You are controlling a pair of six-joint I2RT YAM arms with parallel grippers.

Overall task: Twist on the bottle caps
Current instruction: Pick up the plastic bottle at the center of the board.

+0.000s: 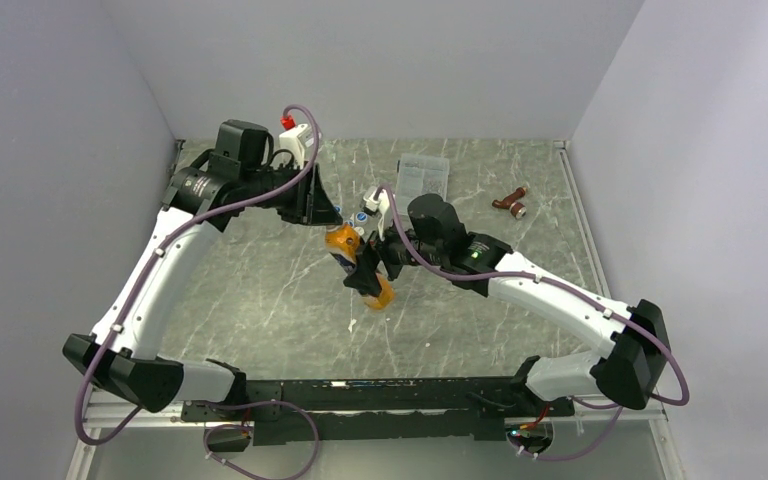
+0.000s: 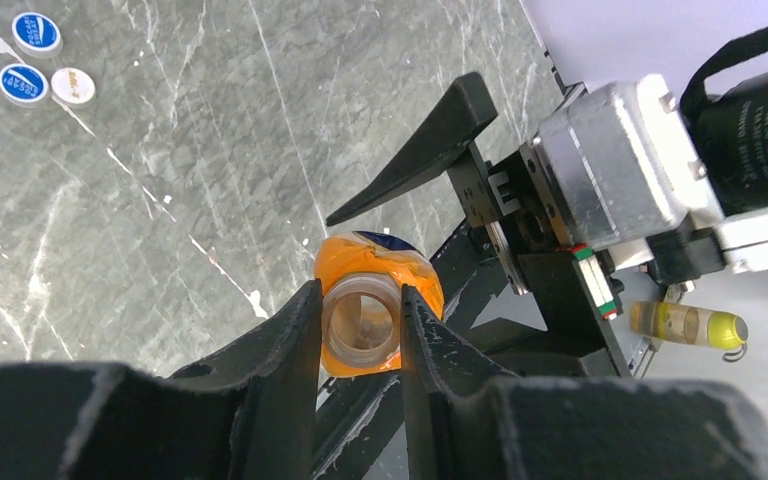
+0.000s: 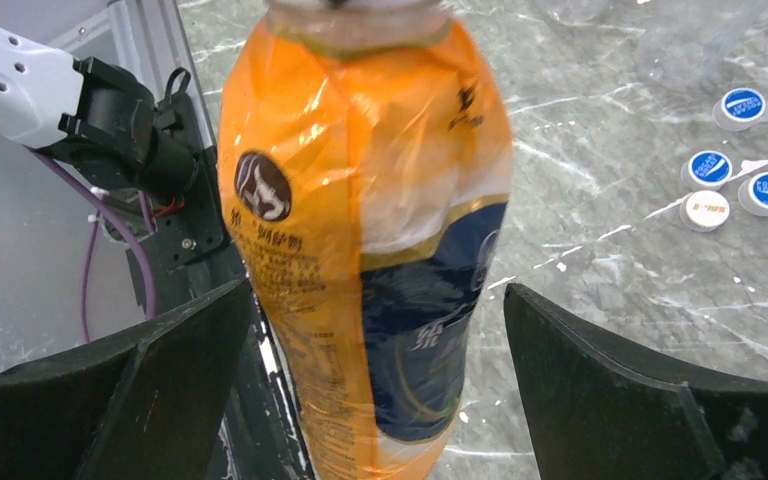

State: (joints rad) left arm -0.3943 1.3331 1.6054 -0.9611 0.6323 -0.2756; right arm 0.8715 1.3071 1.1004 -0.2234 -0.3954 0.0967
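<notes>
Grey marble table (image 1: 260, 300): I hold orange bottle (image 3: 360, 250) by uncapped neck in clenched left tool (image 2: 360, 297), probably so released right tool (image 3: 377, 295), straddling it, can grip.

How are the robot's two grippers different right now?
The left gripper is pinched shut on the open neck of the orange bottle; the right gripper is wide open. The left one touches the bottle; the right one straddles its body without touching. Both are black and at the same bottle.
</notes>
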